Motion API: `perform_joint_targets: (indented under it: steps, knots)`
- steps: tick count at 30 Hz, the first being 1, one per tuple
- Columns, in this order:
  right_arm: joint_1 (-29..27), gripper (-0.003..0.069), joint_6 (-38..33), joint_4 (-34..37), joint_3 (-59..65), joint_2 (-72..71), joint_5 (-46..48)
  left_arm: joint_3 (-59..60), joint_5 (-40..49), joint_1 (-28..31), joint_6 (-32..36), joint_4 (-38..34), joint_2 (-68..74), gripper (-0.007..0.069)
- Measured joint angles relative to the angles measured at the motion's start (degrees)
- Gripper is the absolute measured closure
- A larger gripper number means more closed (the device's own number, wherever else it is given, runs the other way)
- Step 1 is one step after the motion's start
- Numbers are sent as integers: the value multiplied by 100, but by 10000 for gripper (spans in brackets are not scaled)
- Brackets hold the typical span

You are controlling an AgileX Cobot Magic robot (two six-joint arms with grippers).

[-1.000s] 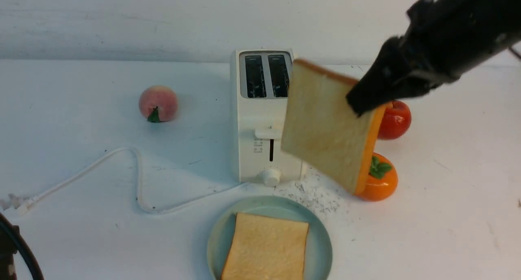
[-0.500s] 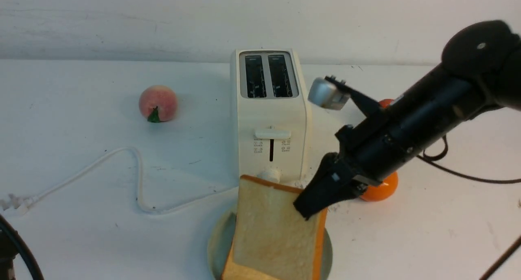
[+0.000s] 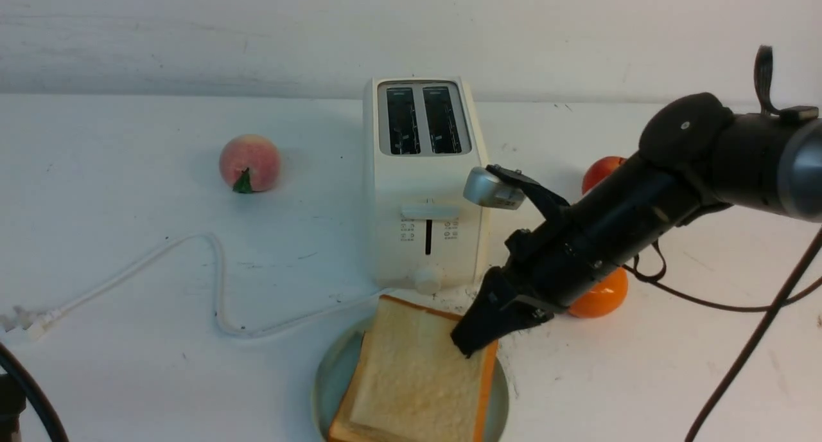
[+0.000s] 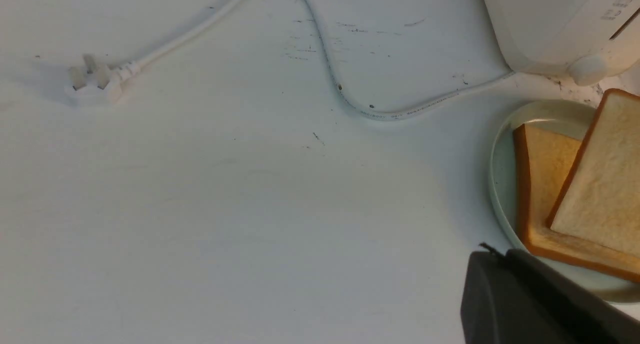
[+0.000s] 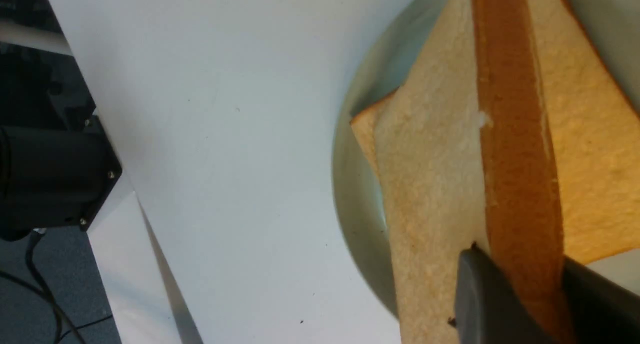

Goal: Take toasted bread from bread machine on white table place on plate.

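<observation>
The right gripper (image 3: pixel 472 347) is pressed on the upper toast (image 3: pixel 411 374), and its two dark fingers pinch the thick crust edge at the far right corner of the slice. This toast is square, with a pale golden, finely porous face and an orange-brown crust around it. It lies over the lower toast (image 4: pixel 542 184), a little turned against it and tilted. The lower one looks the same and lies flat on the plate (image 3: pixel 329 378). The plate is round, pale blue-green, and stands on the table (image 3: pixel 128 339) just in front of the toaster (image 3: pixel 424 172). Both slots of the toaster are empty. Of the left gripper (image 4: pixel 525 304) only a dark part shows in the left wrist view, near the plate. Its jaws are shut.
</observation>
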Motion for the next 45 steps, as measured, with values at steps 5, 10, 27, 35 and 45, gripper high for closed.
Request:
perform_joint_targets:
  steps: [5, 10, 27, 35, 45]
  knots:
    - [0, 486, 0, -170, 0, 80, -166, 0, 0, 0, 0, -4, 0, 638]
    - [0, 313, 0, -305, 0, 81, -364, 0, 0, 0, 0, -4, 0, 638]
    - [0, 82, 1562, -2656, -1516, 86, 736, 0, 81, 0, 0, -31, 0, 638]
    - [0, 449, 2921, -3119, -1816, -876, 802, 0, -469, 0, -110, -31, 0, 638]
    - [0, 667, 2899, -2884, -816, -3382, -401, 0, -1577, 0, -293, -11, 0, 638]
